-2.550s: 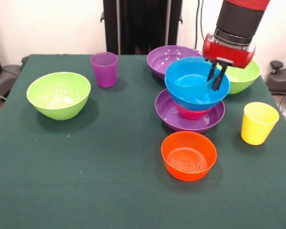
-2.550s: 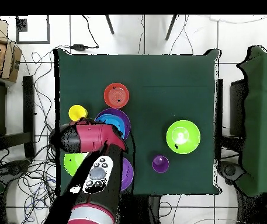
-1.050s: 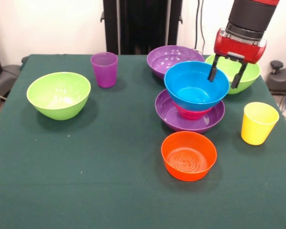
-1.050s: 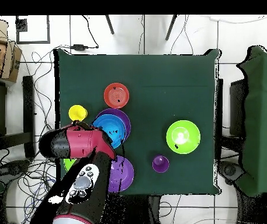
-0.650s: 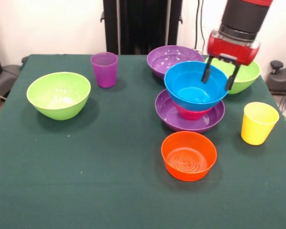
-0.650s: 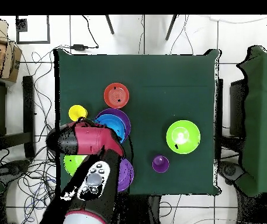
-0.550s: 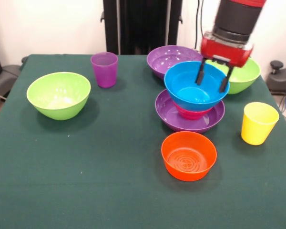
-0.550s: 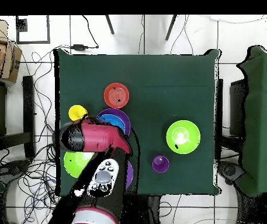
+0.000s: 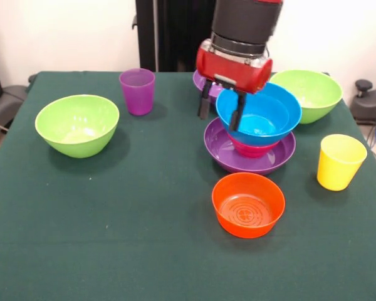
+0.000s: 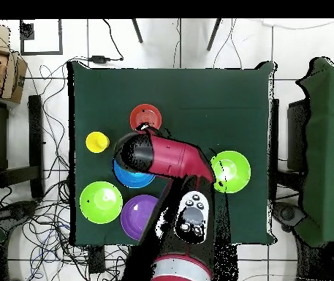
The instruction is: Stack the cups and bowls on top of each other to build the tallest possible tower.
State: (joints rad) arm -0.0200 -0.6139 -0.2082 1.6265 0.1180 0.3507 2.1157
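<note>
Since half a second ago the gripper (image 9: pixel 221 110) has swung across the tower (image 9: pixel 250 135), from the blue bowl's side nearest the lime bowl (image 9: pixel 306 94) to its opposite rim. Its two dark fingers (image 9: pixel 204 104) are spread apart and grasp nothing; one hangs outside the large blue bowl (image 9: pixel 259 114), the other in front of its rim. Nothing on the table has shifted.

That tower stands near the middle of the dark green cloth-covered table (image 9: pixel 113 213): a wide, shallow purple bowl (image 9: pixel 225 149) at the base, a small red-pink bowl (image 9: pixel 250 148) nested in it, and the deep blue bowl on top. All are glossy, round plastic.

A small orange bowl (image 9: pixel 248 204), with ridged rings on its floor, sits just in front of the tower. The yellow cup (image 9: pixel 340 161), tapered and matt, stands apart beside it. A translucent purple cup (image 9: pixel 137 91) stands upright towards the back, and a second lime bowl (image 9: pixel 77 124) lies well off alone. Another purple bowl (image 10: pixel 141 216) shows clearly from overhead, mostly hidden behind the red arm (image 9: pixel 238 44) in the front view.
</note>
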